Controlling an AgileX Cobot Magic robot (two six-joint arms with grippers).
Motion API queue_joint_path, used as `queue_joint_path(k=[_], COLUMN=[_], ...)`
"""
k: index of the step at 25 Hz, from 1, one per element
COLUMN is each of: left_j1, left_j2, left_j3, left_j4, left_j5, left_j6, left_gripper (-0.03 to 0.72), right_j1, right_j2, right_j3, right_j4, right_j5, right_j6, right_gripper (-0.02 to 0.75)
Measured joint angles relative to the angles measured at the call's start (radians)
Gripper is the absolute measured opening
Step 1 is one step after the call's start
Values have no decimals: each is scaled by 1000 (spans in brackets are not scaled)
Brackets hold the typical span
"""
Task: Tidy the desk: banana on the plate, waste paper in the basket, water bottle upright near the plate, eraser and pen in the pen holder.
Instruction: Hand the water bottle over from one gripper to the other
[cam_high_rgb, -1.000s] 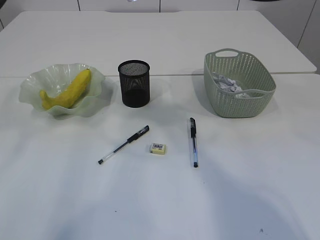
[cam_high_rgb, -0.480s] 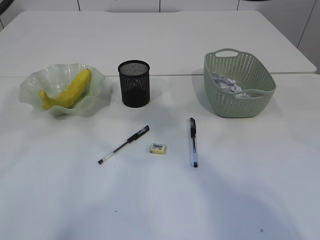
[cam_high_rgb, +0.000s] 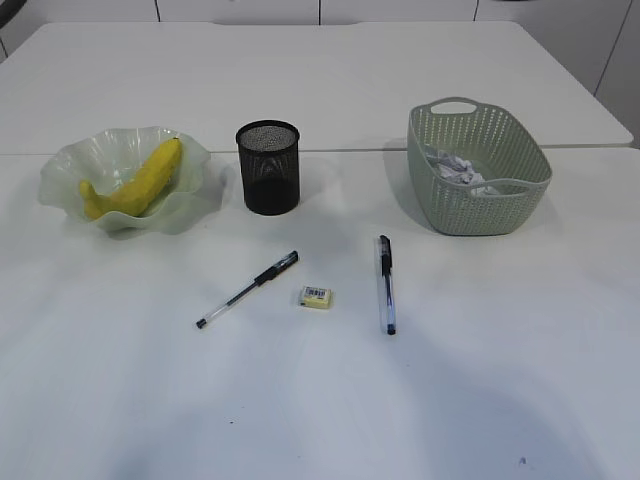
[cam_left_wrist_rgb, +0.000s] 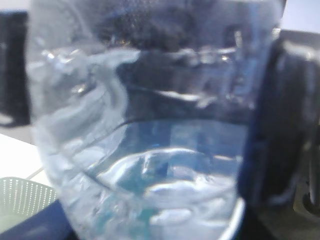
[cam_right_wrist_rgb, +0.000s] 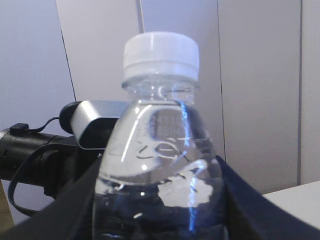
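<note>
the right gripper (cam_right_wrist_rgb: 157, 220) clamps the upright water bottle (cam_right_wrist_rgb: 159, 150) between dark fingers (cam_right_wrist_rgb: 75, 200), the left gripper's jaw state is unclear though the bottle fills its view.

eraser (cam_high_rgb: 315, 297) between pens; banana (cam_high_rgb: 135, 183) on plate (cam_high_rgb: 65, 165)

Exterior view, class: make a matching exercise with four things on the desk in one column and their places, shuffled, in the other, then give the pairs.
Things
1. banana
2. crumpled paper
3. eraser
4. pen holder

Places
A. inside the green basket
B. lying on the desk between the two pens
C. in the wavy green plate
D. standing between the plate and the basket

Pairs: 1-C, 2-A, 3-B, 4-D
</note>
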Motion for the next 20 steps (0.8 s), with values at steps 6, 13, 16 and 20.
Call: queue_joint_path(k=[6,13,16,20], left_j1=[0,0,0,0], left_j2=[0,0,0,0], left_j3=[0,0,0,0], left_j4=[0,0,0,0], left_j5=[0,0,0,0], left_j6=[0,0,0,4], left_gripper=[392,370,368,365], right_j1=[0,0,0,0], right_j2=[0,0,0,0], right_j3=[-2,-2,-2,-2], right_j4=[0,-2,-2,-2], right_j5=[0,0,0,2], right_j6=[-1,-2,-2,-2], right_gripper=[379,380,380,394])
